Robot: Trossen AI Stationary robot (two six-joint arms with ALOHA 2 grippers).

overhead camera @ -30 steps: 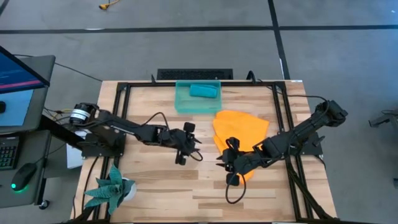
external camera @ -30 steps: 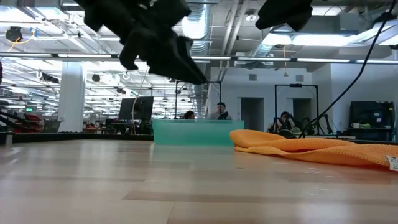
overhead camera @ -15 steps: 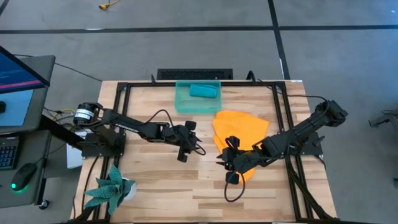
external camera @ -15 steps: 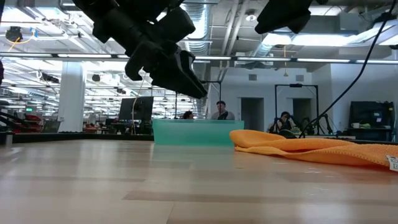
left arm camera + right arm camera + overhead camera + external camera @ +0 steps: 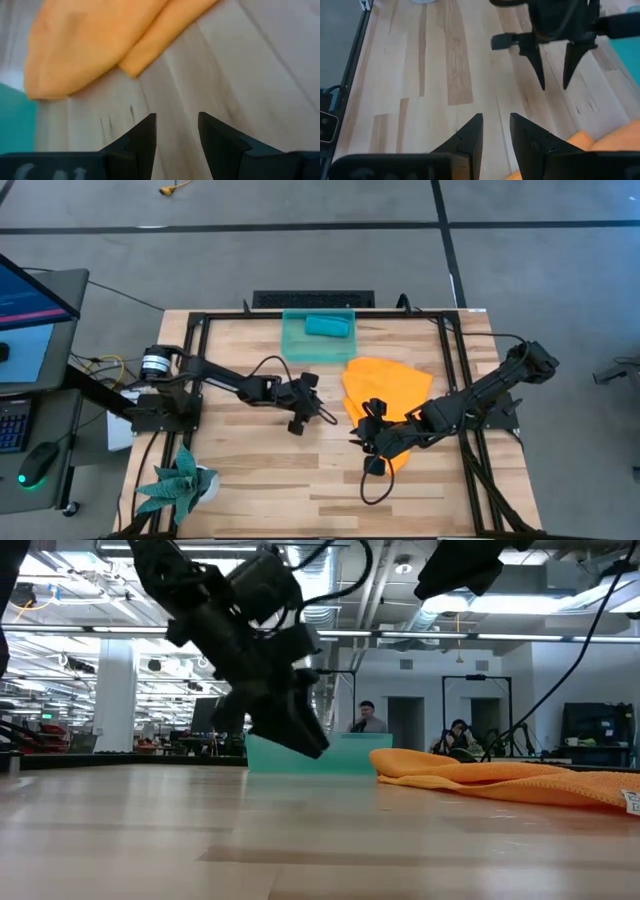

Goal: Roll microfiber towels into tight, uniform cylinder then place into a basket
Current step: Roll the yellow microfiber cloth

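Note:
The orange towel (image 5: 387, 388) lies loosely folded on the table right of centre; it also shows in the low view (image 5: 500, 776) and the left wrist view (image 5: 85, 45). A teal towel (image 5: 327, 326) lies rolled inside the teal-green basket (image 5: 300, 345) at the far edge. My left gripper (image 5: 312, 416) hangs open just above the bare wood, left of the orange towel, and the left wrist view (image 5: 177, 127) shows nothing between its fingers. My right gripper (image 5: 358, 442) hangs open higher up, by the orange towel's near left corner, facing the left gripper (image 5: 552, 75).
A black metal frame (image 5: 195, 340) runs around the tabletop. A green spiky plant (image 5: 182, 480) stands at the near left corner. Bare wood (image 5: 270, 470) lies near and left of the grippers. A monitor and keyboard sit off the table's left side.
My left gripper has sunk toward the table and moved a little toward the orange towel, staying open. My right gripper and both towels have kept still.

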